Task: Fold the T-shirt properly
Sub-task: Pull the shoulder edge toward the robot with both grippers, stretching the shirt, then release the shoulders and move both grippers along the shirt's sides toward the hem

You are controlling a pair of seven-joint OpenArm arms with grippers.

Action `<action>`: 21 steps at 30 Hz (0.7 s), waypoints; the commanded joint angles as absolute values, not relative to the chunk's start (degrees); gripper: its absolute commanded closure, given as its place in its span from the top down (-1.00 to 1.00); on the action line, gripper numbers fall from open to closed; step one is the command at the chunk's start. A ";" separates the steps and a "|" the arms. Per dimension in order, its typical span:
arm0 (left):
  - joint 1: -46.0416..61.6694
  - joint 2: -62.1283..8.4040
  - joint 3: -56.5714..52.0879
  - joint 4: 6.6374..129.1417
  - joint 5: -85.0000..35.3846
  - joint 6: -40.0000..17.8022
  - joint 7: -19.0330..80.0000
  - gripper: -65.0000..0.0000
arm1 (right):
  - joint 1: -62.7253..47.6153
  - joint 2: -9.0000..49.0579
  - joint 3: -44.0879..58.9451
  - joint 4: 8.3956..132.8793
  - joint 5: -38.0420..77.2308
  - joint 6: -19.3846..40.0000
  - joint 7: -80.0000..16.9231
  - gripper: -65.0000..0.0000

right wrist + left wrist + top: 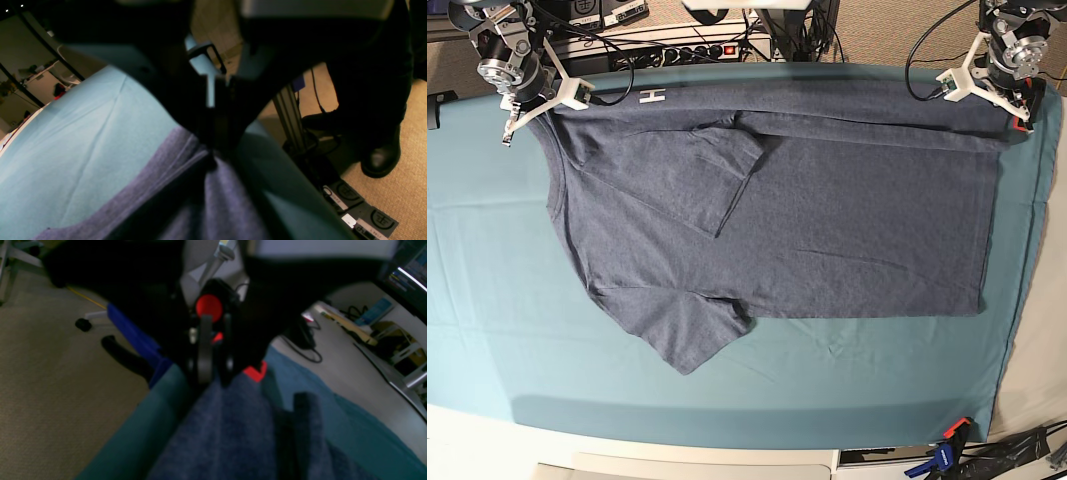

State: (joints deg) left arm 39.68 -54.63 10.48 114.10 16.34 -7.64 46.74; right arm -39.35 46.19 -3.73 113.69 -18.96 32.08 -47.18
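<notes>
Blue-grey T-shirt (827, 220) lies flat, far edge folded over, neck leftward.

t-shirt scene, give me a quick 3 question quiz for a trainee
1. True or false: the T-shirt hangs fully clear of the teal table cloth.
2. Multiple choice: where is the right hand in the base view? A) at the collar end of the shirt's far edge B) at the near sleeve C) off the table
3. Short answer: what is the right hand closed on in its wrist view?

Key
1. False. Most of the shirt lies flat on the cloth.
2. A. The left hand is at the hem end of the same edge.
3. A bunched edge of the T-shirt.
</notes>
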 commanded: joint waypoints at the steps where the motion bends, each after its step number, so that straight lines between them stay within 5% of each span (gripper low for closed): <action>1: 40.01 -55.72 9.98 114.65 17.39 -6.85 47.59 -0.80 | -39.35 47.44 -2.79 114.32 -20.14 31.92 -49.12 -1.00; 7: 40.01 -55.70 9.98 114.65 17.39 -6.87 47.62 -0.64 | -39.35 47.44 -2.79 114.32 -20.10 31.90 -49.01 -1.00; 11: 39.99 -55.72 9.98 114.65 17.39 -6.87 47.62 -0.18 | -39.33 47.44 -2.79 114.32 -18.35 31.90 -49.04 -0.51; 13: 40.01 -55.72 9.98 114.65 17.39 -6.87 47.62 -0.06 | -39.35 47.44 -2.79 114.32 -17.96 31.90 -49.15 -0.46; 21: 40.01 -55.72 9.98 114.65 17.39 -6.87 49.17 -0.05 | -39.38 47.46 -2.79 114.32 -17.76 32.64 -52.29 -0.46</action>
State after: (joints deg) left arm 39.66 -54.78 10.37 114.13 17.32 -7.05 48.21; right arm -39.35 46.46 -3.46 113.65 -17.43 32.93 -51.94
